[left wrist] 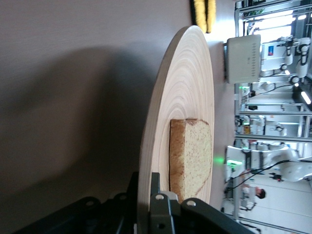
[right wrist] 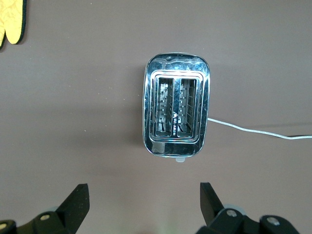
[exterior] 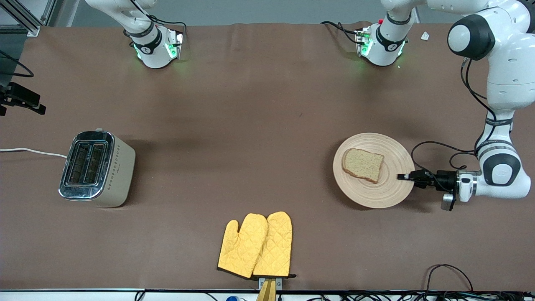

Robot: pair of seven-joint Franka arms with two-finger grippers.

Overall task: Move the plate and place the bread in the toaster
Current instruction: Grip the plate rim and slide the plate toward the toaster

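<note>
The light wooden plate is at the left arm's end of the table, with the bread lying on it. My left gripper is shut on the plate's rim at the edge toward the left arm's end. In the left wrist view its fingers clamp the rim of the plate on both sides, close to the bread. I cannot tell whether the plate is off the table. The toaster stands at the right arm's end, slots up. My right gripper is open and empty, high over the toaster, and is at the left edge of the front view.
A pair of yellow oven mitts lies near the table's edge closest to the front camera, at mid-table. The toaster's white cord runs off the right arm's end of the table. Cables hang by the left arm.
</note>
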